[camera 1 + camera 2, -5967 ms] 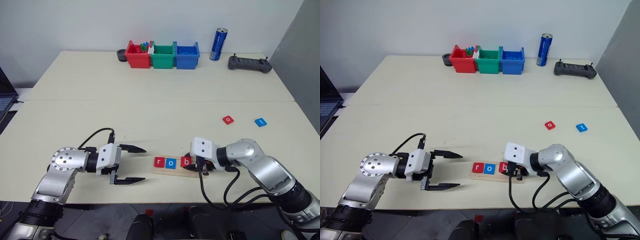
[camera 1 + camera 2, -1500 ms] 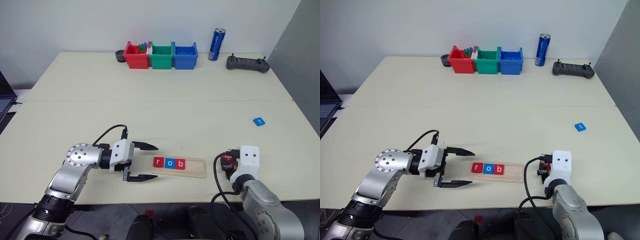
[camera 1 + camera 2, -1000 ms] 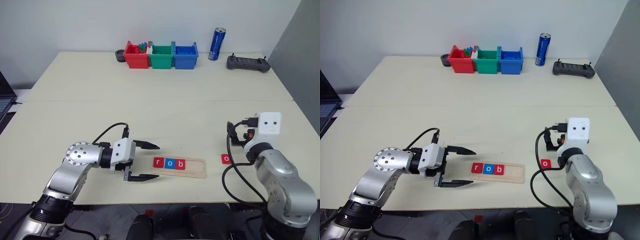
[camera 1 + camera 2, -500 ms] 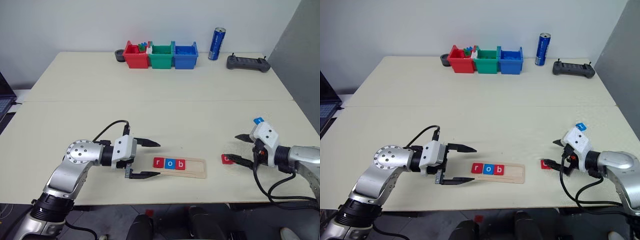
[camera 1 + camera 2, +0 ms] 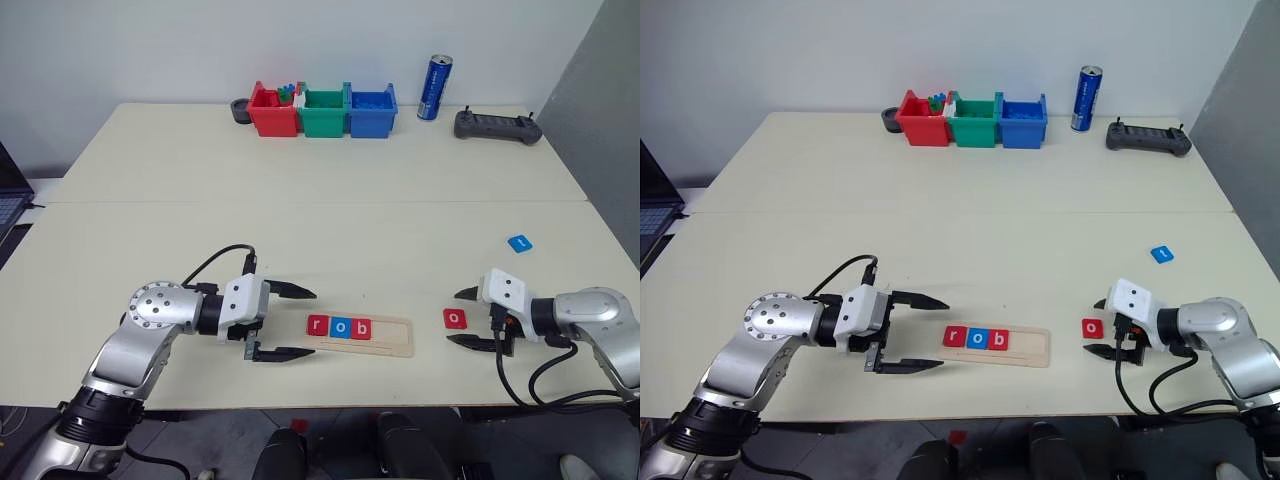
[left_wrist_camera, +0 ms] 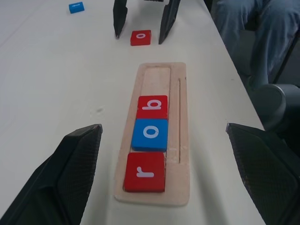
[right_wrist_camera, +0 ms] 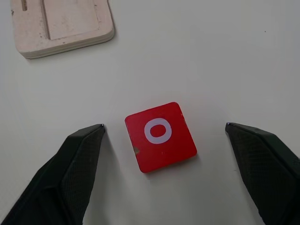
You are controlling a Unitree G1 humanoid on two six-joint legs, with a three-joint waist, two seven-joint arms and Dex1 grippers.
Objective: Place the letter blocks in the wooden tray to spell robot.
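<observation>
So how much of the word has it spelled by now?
Three letters are done: the r, o and b tiles sit side by side in the wooden tray. In hand: the right gripper is open on the table with a finger either side of the red o tile, not yet gripping it. Left: that o, then the blue t tile lying farther back. The left gripper waits open beside the tray.

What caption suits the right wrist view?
Open right claw straddling the red square letter tile "o" on the table, pale wooden tray beyond.
</observation>
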